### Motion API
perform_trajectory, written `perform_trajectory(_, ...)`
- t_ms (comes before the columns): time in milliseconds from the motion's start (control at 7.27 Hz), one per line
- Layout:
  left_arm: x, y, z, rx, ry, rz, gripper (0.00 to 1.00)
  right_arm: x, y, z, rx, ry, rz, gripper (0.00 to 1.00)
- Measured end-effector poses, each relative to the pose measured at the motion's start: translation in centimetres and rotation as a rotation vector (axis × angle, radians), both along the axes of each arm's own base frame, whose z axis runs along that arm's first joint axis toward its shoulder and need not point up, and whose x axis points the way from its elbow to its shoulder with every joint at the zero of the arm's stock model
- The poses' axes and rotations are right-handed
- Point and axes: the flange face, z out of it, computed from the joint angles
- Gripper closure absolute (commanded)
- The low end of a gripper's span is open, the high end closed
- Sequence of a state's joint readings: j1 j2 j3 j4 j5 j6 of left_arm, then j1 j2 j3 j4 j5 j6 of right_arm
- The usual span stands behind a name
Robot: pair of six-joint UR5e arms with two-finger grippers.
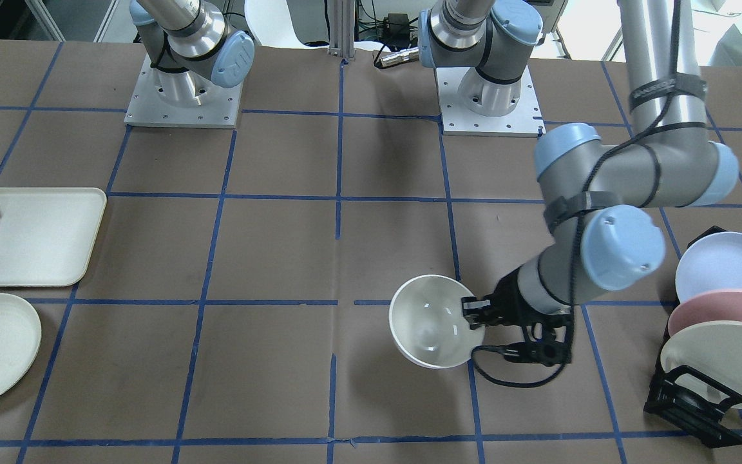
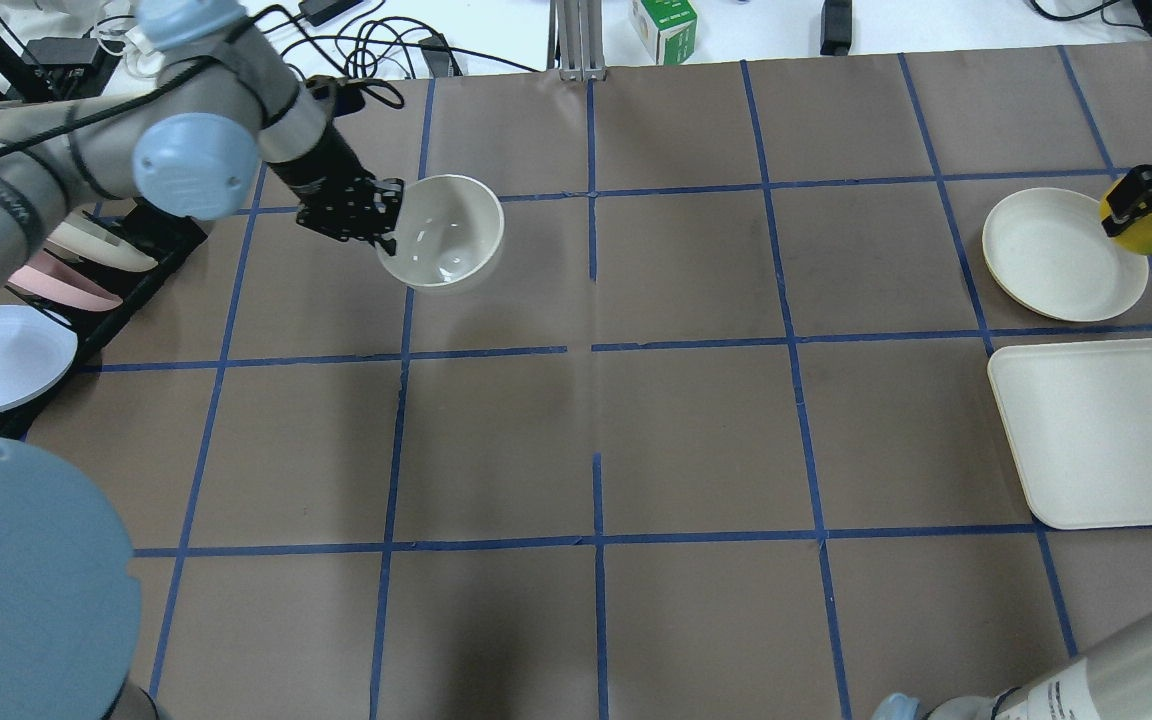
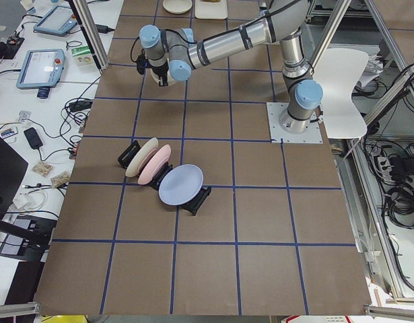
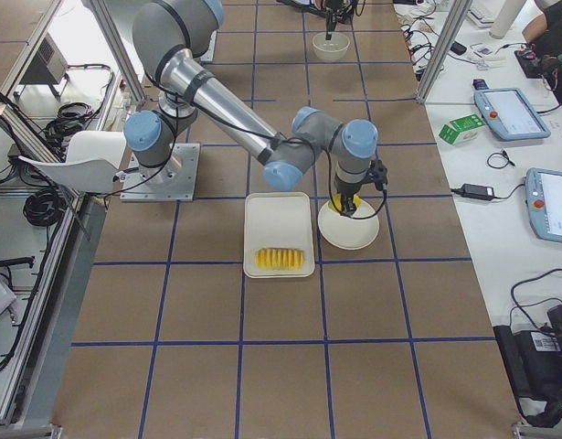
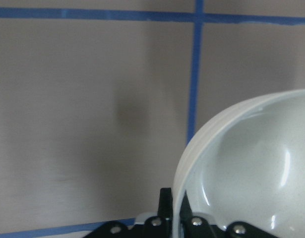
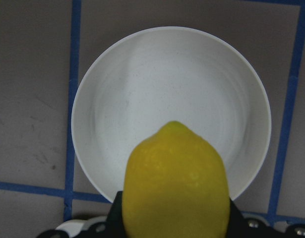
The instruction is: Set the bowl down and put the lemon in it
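The small, deep, glossy off-white bowl (image 2: pixel 444 232) sits tilted, far across the table from the flat cream round plate (image 2: pixel 1051 258). The left gripper (image 2: pixel 386 222) pinches its rim. Its base is clear of the table. Over that plate's edge, the right gripper (image 2: pixel 1141 208) clamps the bright yellow oval lemon (image 2: pixel 1150 232). Its fingers are mostly hidden behind the fruit.

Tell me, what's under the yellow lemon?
A flat cream plate lies below the lemon, which the right gripper holds. The plate's visible part is bare; the lemon covers a patch by its near rim, so that bit is hidden.
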State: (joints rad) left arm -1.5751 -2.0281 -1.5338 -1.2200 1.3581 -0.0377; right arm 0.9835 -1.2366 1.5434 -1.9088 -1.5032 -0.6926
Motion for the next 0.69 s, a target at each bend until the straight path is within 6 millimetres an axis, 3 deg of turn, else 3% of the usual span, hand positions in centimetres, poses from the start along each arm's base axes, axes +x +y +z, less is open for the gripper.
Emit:
perform_trajectory(138,-5.7,1.7,-0.7,0.018,-0.004,0.026,1.00,1.4,2.2,5.6,-0.015,0.016,-0.004,0.86)
perform_trajectory(275,-9.2,3.5,-1.8,0.038,-0.011,0.042,1.00,2.7,4.1,10.8,-0.019,0.024,-0.010,0.87)
perform_trajectory(412,-10.7,4.8,-3.1,0.052,-0.018,0.052,1.00,3.5,5.4,15.2,-0.008,0.019,-0.017,0.87)
perform_trajectory(550,-11.2,5.7,-4.2,0.055,-0.021,0.054,1.00,4.1,6.3,18.3,0.013,0.006,-0.032,0.87)
perform_trajectory(688,-11.3,5.9,-4.9,0.045,-0.021,0.053,1.00,4.6,6.6,19.6,0.031,-0.009,-0.050,0.88)
